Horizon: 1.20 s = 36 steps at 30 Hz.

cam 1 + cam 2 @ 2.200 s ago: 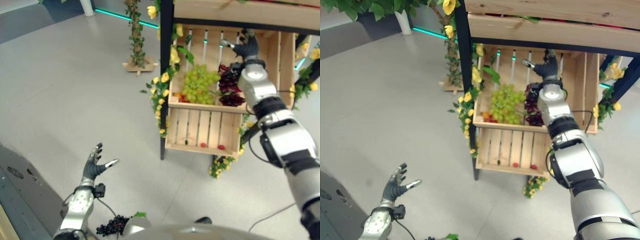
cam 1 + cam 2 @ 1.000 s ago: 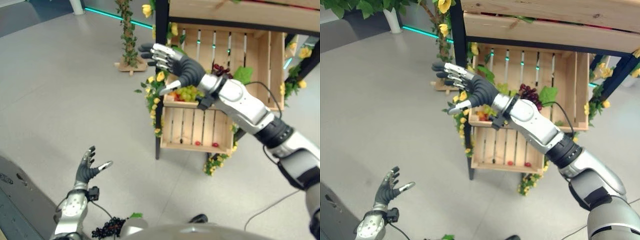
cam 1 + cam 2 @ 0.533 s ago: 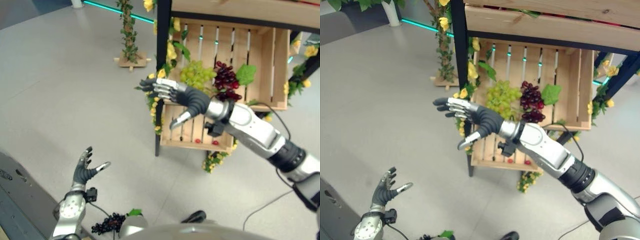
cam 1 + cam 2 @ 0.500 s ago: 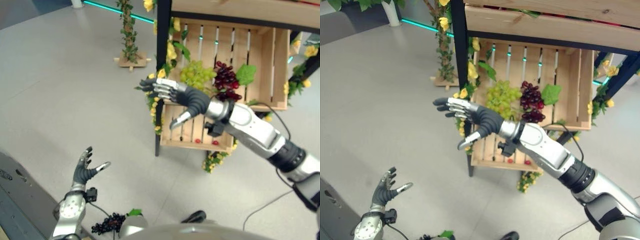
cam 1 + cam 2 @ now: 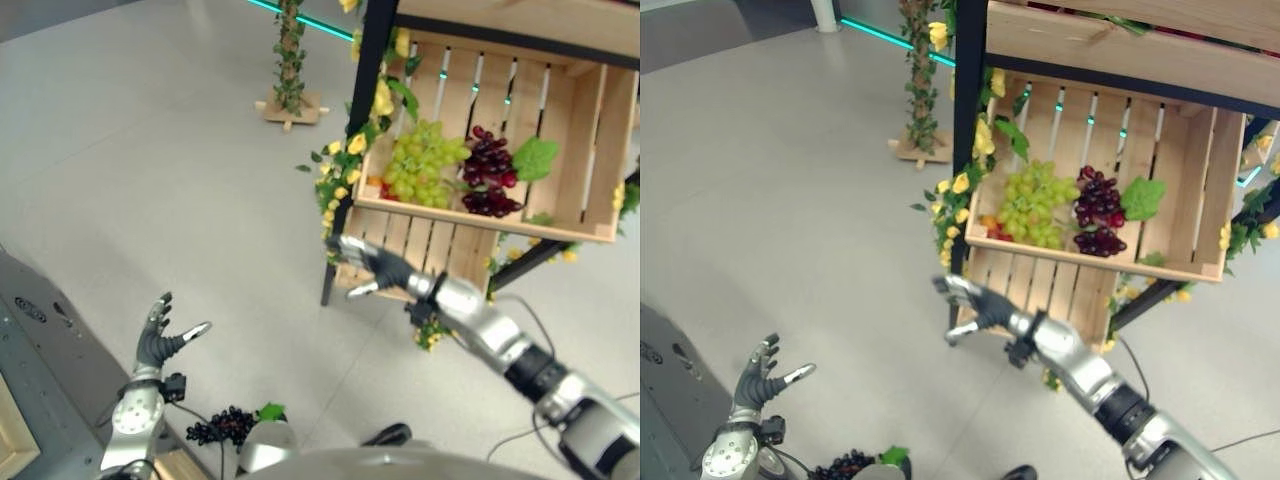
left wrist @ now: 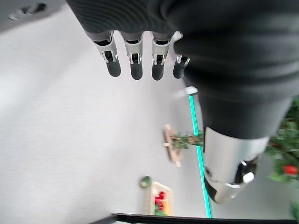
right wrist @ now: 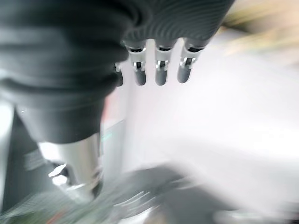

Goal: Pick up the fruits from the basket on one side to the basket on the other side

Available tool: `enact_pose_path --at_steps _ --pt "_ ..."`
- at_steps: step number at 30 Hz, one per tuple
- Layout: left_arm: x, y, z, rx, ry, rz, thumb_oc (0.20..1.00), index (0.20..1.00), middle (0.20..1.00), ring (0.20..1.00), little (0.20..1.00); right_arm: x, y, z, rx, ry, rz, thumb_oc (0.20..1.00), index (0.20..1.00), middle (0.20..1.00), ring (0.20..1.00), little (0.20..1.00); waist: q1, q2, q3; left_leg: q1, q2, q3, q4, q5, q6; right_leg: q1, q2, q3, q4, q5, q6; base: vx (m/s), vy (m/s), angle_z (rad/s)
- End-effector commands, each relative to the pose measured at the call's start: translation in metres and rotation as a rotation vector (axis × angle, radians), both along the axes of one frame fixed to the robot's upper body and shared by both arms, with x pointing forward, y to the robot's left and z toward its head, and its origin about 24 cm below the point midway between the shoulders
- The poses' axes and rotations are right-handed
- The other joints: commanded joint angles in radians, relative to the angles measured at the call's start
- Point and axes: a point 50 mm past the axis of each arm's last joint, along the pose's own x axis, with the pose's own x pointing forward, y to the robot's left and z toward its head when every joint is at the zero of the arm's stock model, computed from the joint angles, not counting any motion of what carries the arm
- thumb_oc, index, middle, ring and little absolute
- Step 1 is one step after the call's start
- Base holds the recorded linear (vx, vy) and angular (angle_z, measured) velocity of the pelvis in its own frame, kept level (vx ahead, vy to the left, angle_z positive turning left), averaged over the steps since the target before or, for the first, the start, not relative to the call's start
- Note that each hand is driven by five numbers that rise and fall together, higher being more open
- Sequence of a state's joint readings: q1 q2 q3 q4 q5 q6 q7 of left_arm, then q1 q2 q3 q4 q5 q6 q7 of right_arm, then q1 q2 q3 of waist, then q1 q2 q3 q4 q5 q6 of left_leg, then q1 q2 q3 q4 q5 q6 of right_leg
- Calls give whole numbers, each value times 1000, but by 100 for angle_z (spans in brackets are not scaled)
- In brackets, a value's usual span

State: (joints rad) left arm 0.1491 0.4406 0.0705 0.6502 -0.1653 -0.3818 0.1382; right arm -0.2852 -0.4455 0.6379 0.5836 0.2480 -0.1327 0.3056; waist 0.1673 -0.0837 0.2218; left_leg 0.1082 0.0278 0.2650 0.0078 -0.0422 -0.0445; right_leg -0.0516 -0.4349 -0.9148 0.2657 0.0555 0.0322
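Note:
A slatted wooden crate [image 5: 590, 150] stands tilted on a shelf stand at the upper right. In it lie a bunch of green grapes [image 5: 424, 170], a bunch of dark red grapes [image 5: 488, 172] and a green leaf [image 5: 535, 157]. My right hand [image 5: 377, 268] hangs open and empty in front of the lower crate [image 5: 440, 247], below the grapes; its straight fingers [image 7: 159, 67] hold nothing. At the lower left my left hand [image 5: 155, 341] is open, palm facing inward, over the floor, fingers [image 6: 134, 58] straight. A bunch of dark grapes [image 5: 221, 428] with a leaf lies at the bottom edge.
A black post [image 5: 358, 140] wound with yellow flowers and leaves bounds the crates' left side. A vine-covered pole on a wooden foot [image 5: 288, 70] stands further back. A grey metal panel [image 5: 45, 345] fills the lower left corner. Open grey floor lies between.
My right hand has dropped from beside the grape crate down to the lower crate's front, still empty. The camera has shifted. The left hand has hardly moved.

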Motion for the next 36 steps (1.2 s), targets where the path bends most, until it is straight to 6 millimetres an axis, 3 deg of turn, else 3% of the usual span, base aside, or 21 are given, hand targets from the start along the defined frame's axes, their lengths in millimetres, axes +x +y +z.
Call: enact_pose_path --at_steps 1,2,3,4,5,6,8,9,10,14,17,19,20,28,31,33,34,35,36 --pt "5 5 3 31 -18 -2 1000 1000 1000 1000 1000 -15 2 -29 -131 4 -21 1000 1000 1000 1000 1000 13 -2 -33 1 -39 0 -34 -34 20 0 -118 51 13 178 212 0 0 0" --pt "5 6 3 32 -18 -3 1000 1000 1000 1000 1000 -15 4 -30 -132 2 -21 1000 1000 1000 1000 1000 14 -3 -34 1 -39 0 -34 -35 20 0 -118 50 14 178 212 0 0 0" --pt "-2 5 -5 14 35 -10 1000 1000 1000 1000 1000 -47 -14 -66 -237 161 -82 1000 1000 1000 1000 1000 10 4 -40 7 -42 -5 -34 -39 23 5 -122 48 15 177 212 11 6 -6" --pt "-2 6 -5 17 37 -13 1000 1000 1000 1000 1000 -48 -12 -67 -236 160 -83 1000 1000 1000 1000 1000 11 2 -41 7 -42 -6 -34 -40 23 6 -122 47 16 177 212 31 8 -2" --pt "-8 4 -12 -2 84 -23 1000 1000 1000 1000 1000 -74 -35 -89 -304 288 -216 1000 1000 1000 1000 1000 6 6 -53 11 -45 -9 -33 -43 25 13 -125 40 14 177 213 25 2 5" --pt "-7 4 -12 -1 85 -26 1000 1000 1000 1000 1000 -74 -35 -89 -304 287 -218 1000 1000 1000 1000 1000 8 6 -53 11 -44 -9 -33 -43 25 14 -125 39 13 177 213 33 4 2" --pt "-16 -1 -25 -32 162 -41 1000 1000 1000 1000 1000 -103 -61 -106 -382 414 -377 1000 1000 1000 1000 1000 0 16 -66 16 -46 -14 -30 -46 28 22 -129 31 13 179 213 34 11 -2" --pt "-15 -1 -25 -32 162 -44 1000 1000 1000 1000 1000 -103 -61 -106 -381 415 -380 1000 1000 1000 1000 1000 3 17 -66 16 -46 -15 -30 -47 28 22 -129 29 13 178 213 32 13 2" --pt "-24 -6 -37 -63 236 -45 1000 1000 1000 1000 1000 -115 -77 -110 -366 469 -527 1000 1000 1000 1000 1000 -11 21 -71 19 -46 -15 -29 -48 30 21 -130 31 16 180 213 0 0 0" --pt "-44 -18 -59 -93 392 -86 1000 1000 1000 1000 1000 -138 -102 -114 -406 549 -724 1000 1000 1000 1000 1000 -30 31 -80 25 -48 -13 -29 -51 33 20 -133 34 23 181 214 17 16 4" --pt "-74 -32 -85 -137 598 -98 1000 1000 1000 1000 1000 -157 -115 -117 -372 632 -961 1000 1000 1000 1000 1000 -53 40 -92 33 -50 -8 -36 -51 36 19 -130 40 17 185 215 22 17 -3" --pt "-76 -36 -88 -146 615 -105 1000 1000 1000 1000 1000 -159 -114 -117 -353 642 -980 1000 1000 1000 1000 1000 -55 43 -94 35 -50 -5 -38 -52 36 17 -131 41 18 185 214 35 34 -10" --pt "-87 -42 -95 -177 669 -93 1000 1000 1000 1000 1000 -157 -111 -118 -290 644 -1053 1000 1000 1000 1000 1000 -64 45 -97 40 -49 -3 -38 -54 39 15 -132 46 23 187 214 40 40 -6" --pt "-116 -55 -109 -256 797 -59 1000 1000 1000 1000 1000 -143 -107 -115 -220 612 -1090 1000 1000 1000 1000 1000 -70 45 -100 68 -60 -7 -28 -77 60 3 -145 107 99 174 217 55 104 1" --pt "-116 -53 -109 -253 802 -42 1000 1000 1000 1000 1000 -138 -109 -113 -183 588 -1106 1000 1000 1000 1000 1000 -88 53 -90 85 -82 -35 -7 -92 91 -77 -132 295 295 134 212 55 225 27" --pt "-114 -52 -108 -269 781 -23 1000 1000 1000 1000 1000 -131 -110 -110 -173 557 -1097 1000 1000 1000 1000 1000 -101 55 -76 91 -98 -55 -9 -73 113 -136 -82 389 372 137 188 -18 165 24" --pt "-114 -52 -108 -269 781 -23 1000 1000 1000 1000 1000 -131 -110 -110 -173 557 -1097 1000 1000 1000 1000 1000 -100 55 -76 91 -98 -54 -9 -73 113 -138 -82 391 373 137 188 28 91 19" --pt "-107 -50 -106 -262 764 -31 1000 1000 1000 1000 1000 -132 -113 -110 -177 555 -1108 1000 1000 1000 1000 1000 -116 51 -70 99 -109 -85 -8 -87 123 -181 -8 449 360 83 166 42 28 13" --pt "-103 -49 -105 -258 755 -39 1000 1000 1000 1000 1000 -134 -116 -109 -172 554 -1132 1000 1000 1000 1000 1000 -116 48 -67 102 -117 -108 -11 -89 119 -194 6 458 311 69 159 71 -33 -1"
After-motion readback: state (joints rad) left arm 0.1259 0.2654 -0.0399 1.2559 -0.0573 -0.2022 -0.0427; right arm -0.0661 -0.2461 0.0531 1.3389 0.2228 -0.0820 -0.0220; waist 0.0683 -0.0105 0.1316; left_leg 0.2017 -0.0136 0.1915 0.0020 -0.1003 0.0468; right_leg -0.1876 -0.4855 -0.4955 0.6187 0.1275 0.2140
